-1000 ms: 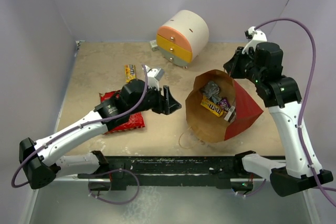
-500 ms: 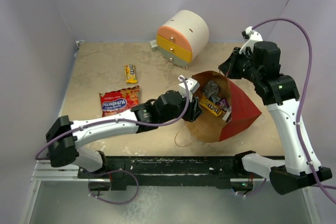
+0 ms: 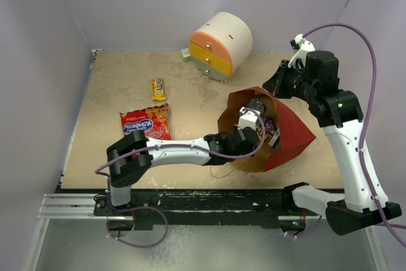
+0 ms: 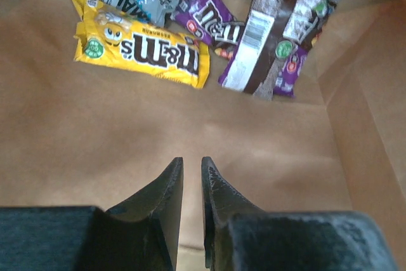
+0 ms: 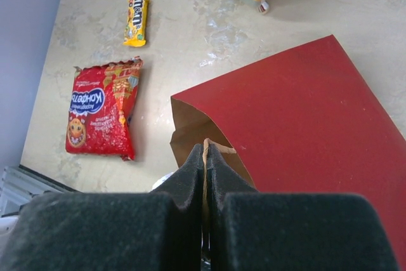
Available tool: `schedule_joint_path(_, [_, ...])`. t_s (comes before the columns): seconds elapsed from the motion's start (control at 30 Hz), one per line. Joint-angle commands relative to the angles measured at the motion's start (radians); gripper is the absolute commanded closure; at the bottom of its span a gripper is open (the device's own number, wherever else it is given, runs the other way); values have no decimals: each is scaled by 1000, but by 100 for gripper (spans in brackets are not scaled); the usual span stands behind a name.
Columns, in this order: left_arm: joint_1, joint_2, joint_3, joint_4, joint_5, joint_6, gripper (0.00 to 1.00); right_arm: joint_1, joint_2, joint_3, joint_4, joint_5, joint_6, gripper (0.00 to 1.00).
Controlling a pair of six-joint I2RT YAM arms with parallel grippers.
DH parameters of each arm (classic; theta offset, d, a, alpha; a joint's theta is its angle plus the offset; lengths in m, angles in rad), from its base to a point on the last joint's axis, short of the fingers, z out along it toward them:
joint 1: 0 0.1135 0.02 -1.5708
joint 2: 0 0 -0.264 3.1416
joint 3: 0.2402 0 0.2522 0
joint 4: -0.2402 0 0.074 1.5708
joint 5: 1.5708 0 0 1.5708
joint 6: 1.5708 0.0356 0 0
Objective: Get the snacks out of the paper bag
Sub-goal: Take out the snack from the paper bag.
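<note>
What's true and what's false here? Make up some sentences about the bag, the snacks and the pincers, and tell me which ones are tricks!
1. The crisp packet is inside the bag. False: it lies on the table, left of the bag.
2. The right pincer pinches the bag's rim. True.
3. The left pincer holds the yellow packet. False: it is inside the bag but holds nothing, and that packet lies ahead of it, untouched.
4. A purple packet lies in the bag. True.
</note>
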Motion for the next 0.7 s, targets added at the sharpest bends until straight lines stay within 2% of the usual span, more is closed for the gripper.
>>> schedule_joint_path(0.0, [-2,92,127,-46,-146,-154,79,-1,-20,44,-2,-13,-10,100])
schedule_joint_path(0.13, [-2,213,261,-183,-220,-315,77,-1,-28,39,-19,-13,-27,100])
schedule_joint_path(0.27, [1,283,330,-234,-276,-431,71,0,-24,58,-38,-10,-48,100])
schedule_joint_path(0.47, [38,367,403,-240,-299,-491,67,-1,-21,82,-60,-9,-67,100])
schedule_joint_path(0.57, [62,409,473,-331,-320,-550,62,-1,-21,92,-69,-8,-78,100])
schedule_joint_path(0.67, [89,427,486,-328,-306,-578,57,-1,-23,96,-79,-8,-86,100])
